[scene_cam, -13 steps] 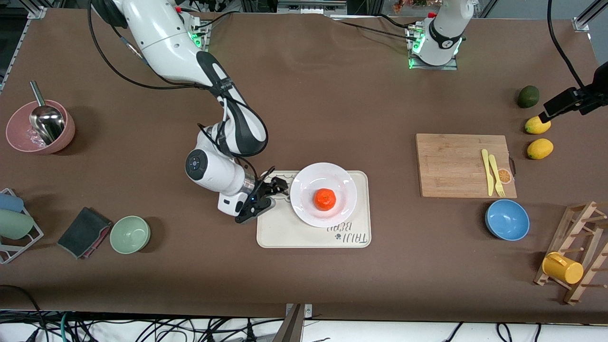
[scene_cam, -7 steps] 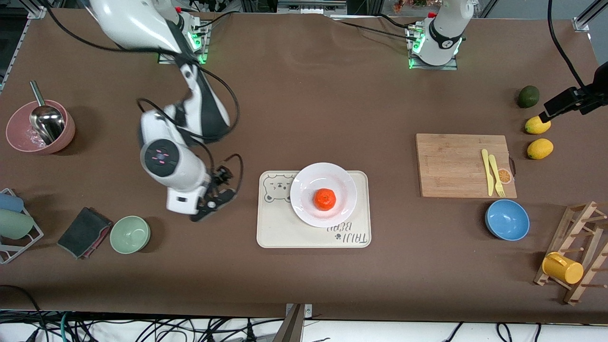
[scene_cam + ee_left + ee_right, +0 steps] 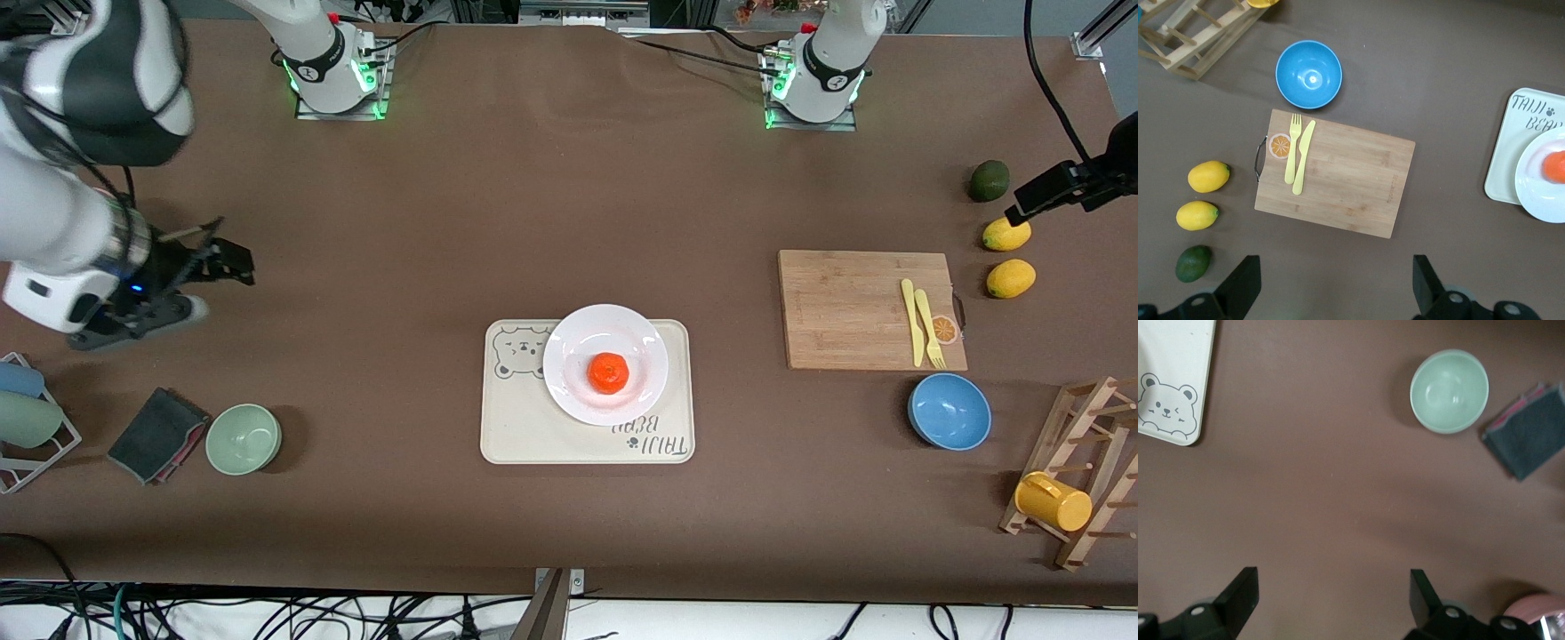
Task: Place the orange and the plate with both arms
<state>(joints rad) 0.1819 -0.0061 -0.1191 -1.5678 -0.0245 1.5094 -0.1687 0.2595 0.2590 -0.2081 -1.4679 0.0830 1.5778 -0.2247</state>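
Note:
The orange sits in the well of the white plate, which rests on the cream bear tray in the middle of the table. The left wrist view catches the plate and the orange at its edge. My right gripper hangs open and holds nothing, well away from the tray toward the right arm's end; in its own view the right gripper is over bare brown cloth. High over the table beside the cutting board, my left gripper is open and holds nothing.
A green bowl, a dark cloth and a pink bowl with a ladle lie at the right arm's end. At the left arm's end are a blue bowl, lemons, an avocado and a wooden rack.
My right arm has drawn back from the tray's edge toward its own end of the table, gripper open. Plate and orange stayed put. The left arm waits unmoved.

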